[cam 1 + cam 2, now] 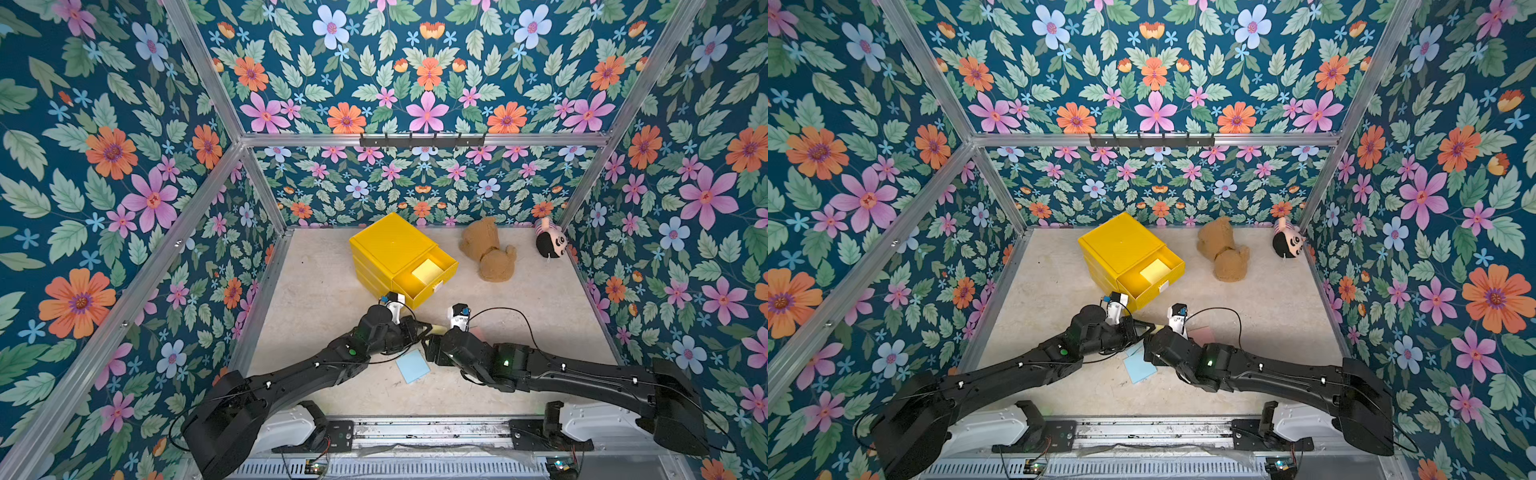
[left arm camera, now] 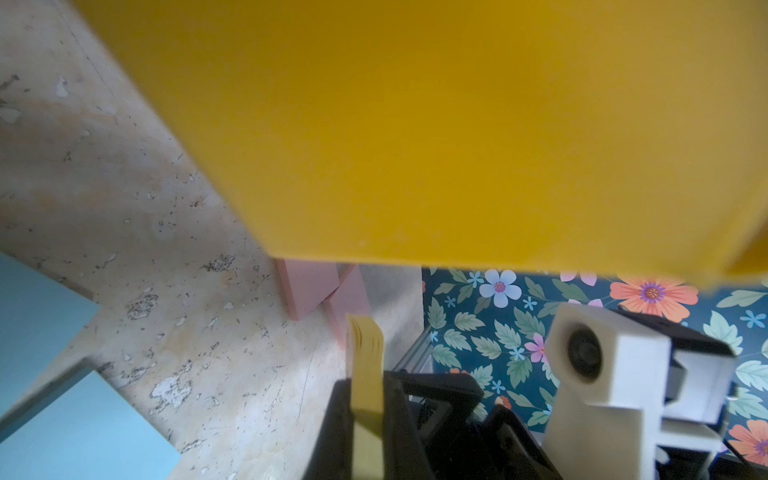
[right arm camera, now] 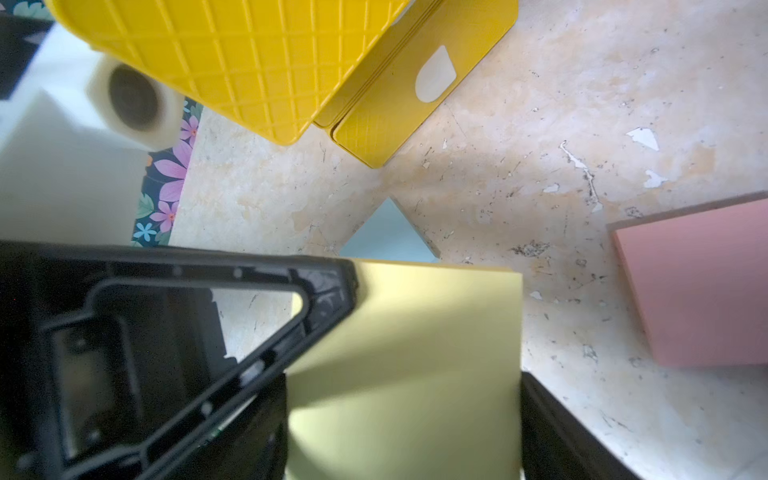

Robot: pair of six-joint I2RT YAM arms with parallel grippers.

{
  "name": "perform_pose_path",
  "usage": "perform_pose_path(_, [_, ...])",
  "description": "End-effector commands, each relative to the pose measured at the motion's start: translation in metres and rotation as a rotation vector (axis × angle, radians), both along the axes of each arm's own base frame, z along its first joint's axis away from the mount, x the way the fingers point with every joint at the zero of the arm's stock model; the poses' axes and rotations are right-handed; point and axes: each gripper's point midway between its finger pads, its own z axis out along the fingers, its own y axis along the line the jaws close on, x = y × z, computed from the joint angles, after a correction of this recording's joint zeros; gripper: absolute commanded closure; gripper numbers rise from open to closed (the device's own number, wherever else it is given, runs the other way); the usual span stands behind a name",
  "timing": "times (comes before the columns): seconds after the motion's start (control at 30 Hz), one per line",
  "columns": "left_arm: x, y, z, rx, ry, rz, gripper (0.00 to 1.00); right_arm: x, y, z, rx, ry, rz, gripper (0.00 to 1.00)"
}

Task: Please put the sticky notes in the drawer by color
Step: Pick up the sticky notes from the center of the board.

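The yellow drawer (image 1: 390, 243) cabinet stands at the back, its top drawer pulled out with a pale yellow sticky note (image 1: 428, 270) inside. In front of it my two grippers meet over another pale yellow sticky note (image 3: 415, 332). My left gripper (image 2: 365, 386) is shut on its corner, seen edge-on in the left wrist view. My right gripper (image 3: 403, 386) clamps the same note across its width, one finger at each side edge. Two light blue notes (image 1: 1140, 365) lie side by side on the table under the arms. Two pink notes (image 2: 316, 286) lie just right of the grippers.
A brown teddy bear (image 1: 488, 249) lies right of the cabinet, and a small doll (image 1: 550, 241) lies in the back right corner. Floral walls with metal posts close in the table on three sides.
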Motion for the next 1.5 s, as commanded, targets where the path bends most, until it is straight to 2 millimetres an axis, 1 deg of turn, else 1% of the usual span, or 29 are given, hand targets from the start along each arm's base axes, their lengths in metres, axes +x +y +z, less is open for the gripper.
perform_pose_path(0.0, [-0.002, -0.003, 0.012, -0.027, -0.024, -0.021, 1.0, 0.0, 0.005, 0.008, 0.05, -0.019, 0.01, 0.14])
perform_pose_path(0.1, [-0.002, -0.001, 0.022, -0.041, -0.058, -0.02, 1.0, -0.006, 0.009, 0.022, 0.123, -0.041, 0.065, 0.01])
perform_pose_path(0.13, [-0.002, 0.0, 0.027, -0.046, -0.072, -0.02, 1.0, -0.009, 0.008, 0.028, 0.159, -0.054, 0.084, 0.01])
perform_pose_path(0.17, [-0.002, 0.002, 0.031, -0.049, -0.085, -0.021, 1.0, -0.013, 0.01, 0.041, 0.21, -0.079, 0.119, 0.01])
perform_pose_path(0.2, [-0.002, 0.003, 0.034, -0.05, -0.093, -0.021, 1.0, -0.017, 0.012, 0.049, 0.253, -0.096, 0.154, 0.01])
perform_pose_path(0.27, [-0.002, 0.006, 0.043, -0.056, -0.115, -0.026, 1.0, -0.024, 0.01, 0.07, 0.358, -0.126, 0.212, 0.01])
perform_pose_path(0.33, [-0.003, 0.006, 0.056, -0.078, -0.145, -0.049, 1.0, -0.025, 0.002, 0.088, 0.475, -0.134, 0.243, 0.01])
perform_pose_path(0.4, [-0.003, 0.006, 0.073, -0.099, -0.187, -0.074, 1.0, -0.023, -0.01, 0.113, 0.651, -0.156, 0.276, 0.01])
perform_pose_path(0.47, [-0.003, 0.005, 0.088, -0.106, -0.225, -0.103, 1.0, -0.02, -0.029, 0.137, 0.792, -0.2, 0.279, 0.01])
perform_pose_path(0.5, [-0.002, 0.005, 0.095, -0.106, -0.24, -0.115, 1.0, -0.018, -0.038, 0.145, 0.839, -0.219, 0.273, 0.01])
perform_pose_path(0.6, [0.002, 0.005, 0.118, -0.158, -0.275, -0.153, 1.0, -0.018, -0.05, 0.163, 0.901, -0.25, 0.308, 0.01])
perform_pose_path(0.73, [0.002, 0.002, 0.159, -0.293, -0.323, -0.23, 1.0, -0.027, -0.052, 0.188, 0.989, -0.31, 0.389, 0.01])
perform_pose_path(0.8, [0.0, -0.003, 0.175, -0.326, -0.345, -0.275, 1.0, -0.028, -0.047, 0.195, 1.007, -0.316, 0.423, 0.02])
perform_pose_path(0.93, [-0.007, -0.006, 0.206, -0.388, -0.388, -0.325, 1.0, -0.025, -0.039, 0.197, 1.022, -0.308, 0.448, 0.05])
perform_pose_path(1.0, [-0.01, -0.007, 0.215, -0.405, -0.4, -0.343, 1.0, -0.023, -0.037, 0.197, 1.03, -0.307, 0.454, 0.07])
perform_pose_path(1.07, [-0.01, -0.007, 0.216, -0.401, -0.402, -0.347, 1.0, -0.022, -0.035, 0.199, 1.04, -0.309, 0.462, 0.12])
perform_pose_path(1.17, [-0.011, -0.006, 0.213, -0.397, -0.395, -0.346, 1.0, -0.023, -0.036, 0.205, 1.074, -0.317, 0.47, 0.17])
perform_pose_path(1.27, [-0.011, -0.005, 0.211, -0.404, -0.392, -0.342, 1.0, -0.02, -0.037, 0.207, 1.084, -0.319, 0.455, 0.18])
perform_pose_path(1.33, [-0.012, -0.005, 0.211, -0.403, -0.394, -0.342, 1.0, -0.019, -0.038, 0.209, 1.091, -0.324, 0.446, 0.3])
perform_pose_path(1.4, [-0.011, -0.005, 0.207, -0.395, -0.387, -0.34, 1.0, -0.02, -0.039, 0.211, 1.093, -0.329, 0.45, 0.34])
perform_pose_path(1.47, [-0.01, -0.006, 0.205, -0.392, -0.383, -0.341, 1.0, -0.021, -0.04, 0.212, 1.093, -0.335, 0.45, 0.42])
